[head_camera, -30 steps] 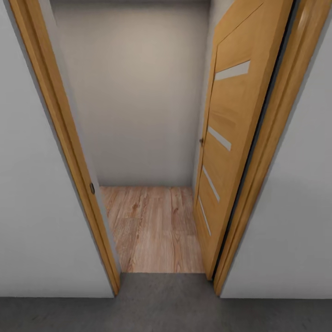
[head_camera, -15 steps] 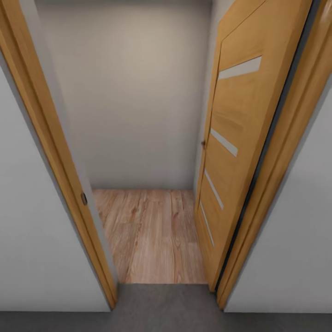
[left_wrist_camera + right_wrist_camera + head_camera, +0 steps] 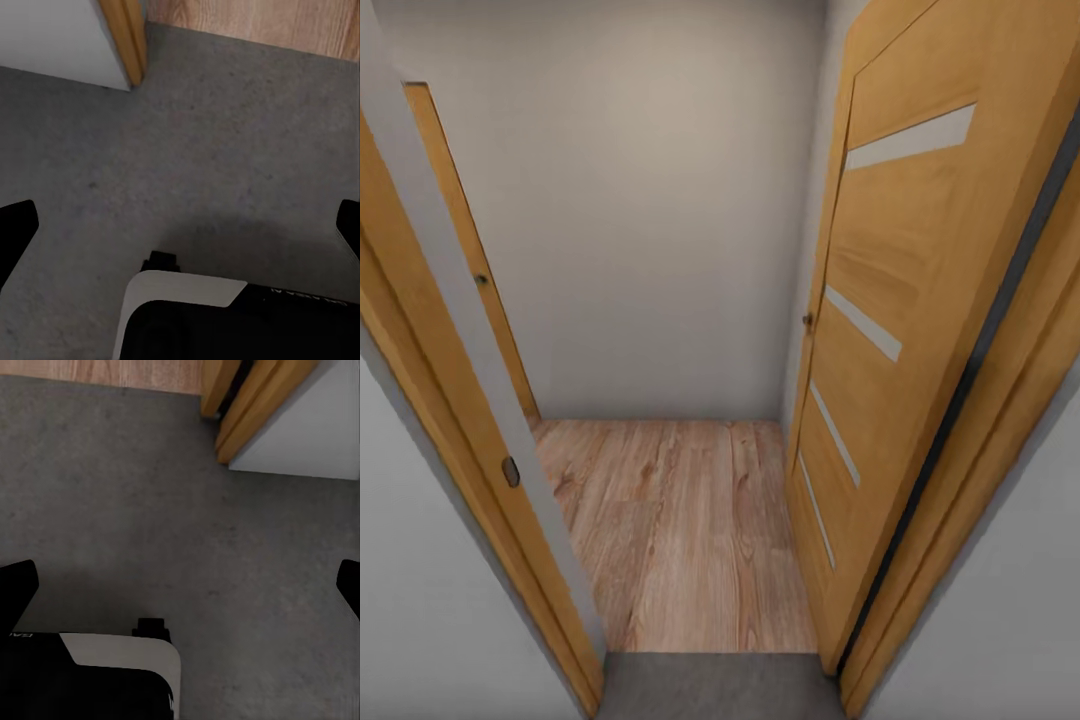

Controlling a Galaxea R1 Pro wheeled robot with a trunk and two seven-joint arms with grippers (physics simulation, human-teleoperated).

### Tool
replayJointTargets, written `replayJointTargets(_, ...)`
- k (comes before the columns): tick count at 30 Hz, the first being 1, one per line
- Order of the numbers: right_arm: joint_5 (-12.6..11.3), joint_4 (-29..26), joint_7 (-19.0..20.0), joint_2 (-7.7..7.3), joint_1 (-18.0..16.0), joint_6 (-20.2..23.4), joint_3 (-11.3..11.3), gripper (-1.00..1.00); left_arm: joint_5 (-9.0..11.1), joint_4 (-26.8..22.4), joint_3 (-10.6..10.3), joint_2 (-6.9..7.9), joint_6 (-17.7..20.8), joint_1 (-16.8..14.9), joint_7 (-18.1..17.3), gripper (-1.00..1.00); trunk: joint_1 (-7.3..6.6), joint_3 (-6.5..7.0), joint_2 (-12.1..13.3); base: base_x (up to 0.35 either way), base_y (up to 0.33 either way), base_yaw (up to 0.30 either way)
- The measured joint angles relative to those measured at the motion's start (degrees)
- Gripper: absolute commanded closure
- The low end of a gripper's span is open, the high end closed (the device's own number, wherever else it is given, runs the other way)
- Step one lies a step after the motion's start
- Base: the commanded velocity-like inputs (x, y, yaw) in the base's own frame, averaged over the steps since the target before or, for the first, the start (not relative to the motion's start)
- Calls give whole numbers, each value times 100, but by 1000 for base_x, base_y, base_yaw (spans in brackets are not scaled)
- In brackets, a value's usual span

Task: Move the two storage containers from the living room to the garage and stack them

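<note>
The two storage containers are out of view. I face an open doorway from the dark grey concrete floor (image 3: 710,688). My left gripper (image 3: 180,225) hangs open over that floor (image 3: 225,150), its black fingertips (image 3: 16,229) far apart with nothing between them. My right gripper (image 3: 180,585) is open too, above the same concrete (image 3: 150,495), and holds nothing.
A wooden door (image 3: 900,300) with pale glass strips stands swung open on the right. The left door frame (image 3: 455,430) is close. Beyond lie a light wood plank floor (image 3: 680,530), a pale wall (image 3: 650,220) and another door (image 3: 470,270) at the left.
The whole view has shifted forward toward the doorway: the frame and door look larger, less concrete shows below, and a further door at the left inside has come into sight.
</note>
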Motion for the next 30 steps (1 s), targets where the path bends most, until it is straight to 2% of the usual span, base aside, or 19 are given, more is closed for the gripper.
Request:
replayJointTargets(16,4,0,0,0,0,0,0,-100,-1,0,7,-1,0,0,0,-100,0,0,0,323,5,0)
replayJointTargets(30,12,0,1,0,0,0,0,-100,19,1,8,0,0,-1,0,-100,3,0,1,33,2,0)
